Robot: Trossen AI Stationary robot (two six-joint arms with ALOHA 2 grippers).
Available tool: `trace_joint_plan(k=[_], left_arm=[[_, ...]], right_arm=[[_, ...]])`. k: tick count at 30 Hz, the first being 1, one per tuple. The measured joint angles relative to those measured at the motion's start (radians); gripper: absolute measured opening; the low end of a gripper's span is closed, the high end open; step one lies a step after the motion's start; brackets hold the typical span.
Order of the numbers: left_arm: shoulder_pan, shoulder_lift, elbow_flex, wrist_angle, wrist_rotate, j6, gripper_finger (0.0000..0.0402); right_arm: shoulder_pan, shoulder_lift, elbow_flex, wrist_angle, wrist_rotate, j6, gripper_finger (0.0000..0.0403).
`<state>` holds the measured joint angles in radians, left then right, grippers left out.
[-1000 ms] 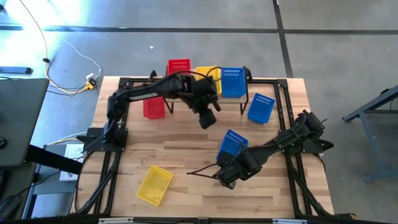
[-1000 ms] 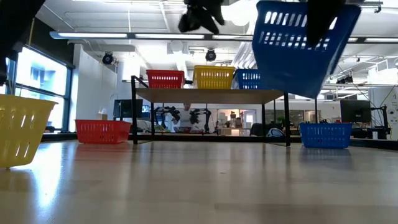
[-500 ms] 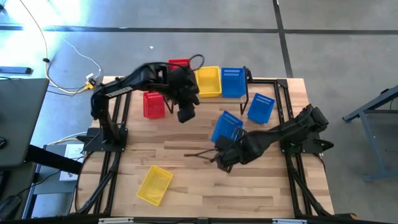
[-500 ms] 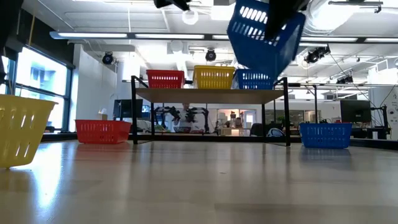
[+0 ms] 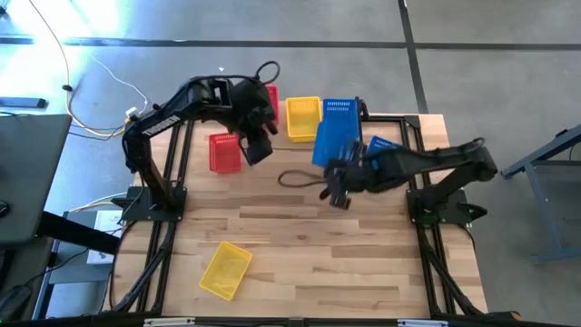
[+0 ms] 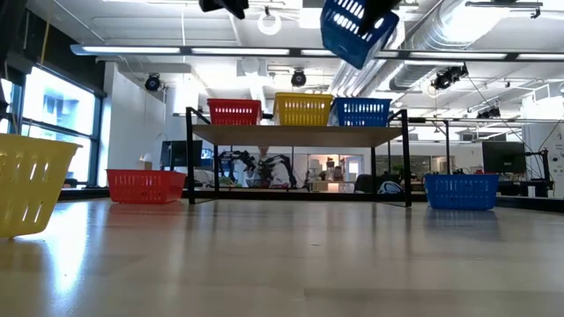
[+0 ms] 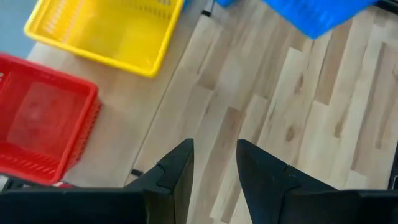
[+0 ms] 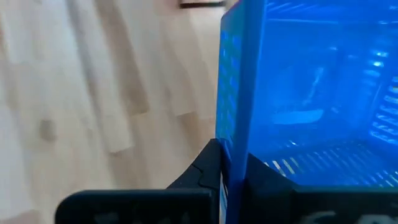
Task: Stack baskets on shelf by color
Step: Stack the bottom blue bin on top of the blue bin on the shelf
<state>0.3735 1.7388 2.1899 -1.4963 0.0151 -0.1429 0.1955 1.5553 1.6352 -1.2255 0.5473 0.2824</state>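
Carried up toward the shelf (image 5: 313,136), the blue basket (image 5: 334,143) stays pinched in the right hand (image 5: 338,178).

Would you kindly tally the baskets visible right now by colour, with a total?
Red baskets: 2
Yellow baskets: 2
Blue baskets: 3
Total: 7 in view; whether any sit nested inside others cannot be told.

Shelf (image 6: 300,134) at 12 o'clock carries a red basket (image 6: 234,112), yellow basket (image 6: 303,109) and blue basket (image 6: 363,112); another blue basket (image 5: 334,143) hangs tilted, clamped in the right hand (image 5: 340,178); a yellow one (image 5: 225,271) lies at 7 o'clock; a red one (image 5: 224,153) at 10; a blue one (image 6: 461,190) at 2.
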Motion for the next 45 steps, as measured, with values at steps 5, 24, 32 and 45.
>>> trace_joint_plan(k=[5,24,32,45], left_arm=[[0.037,0.0,0.0,-0.016,0.017,-0.003,0.011],[0.112,0.0,0.0,-0.055,0.068,-0.056,0.011],[0.11,0.0,0.0,-0.056,0.067,-0.067,0.011],[0.11,0.0,0.0,-0.056,0.067,-0.064,0.011]], right_arm=[[-0.094,-0.058,0.0,0.001,0.034,-0.206,0.0],[-0.481,-0.069,0.0,-0.021,-0.195,-0.663,0.0],[-0.556,-0.053,0.0,-0.014,-0.263,-0.737,0.0],[-0.575,0.03,0.0,-0.058,-0.283,-0.733,0.0]])
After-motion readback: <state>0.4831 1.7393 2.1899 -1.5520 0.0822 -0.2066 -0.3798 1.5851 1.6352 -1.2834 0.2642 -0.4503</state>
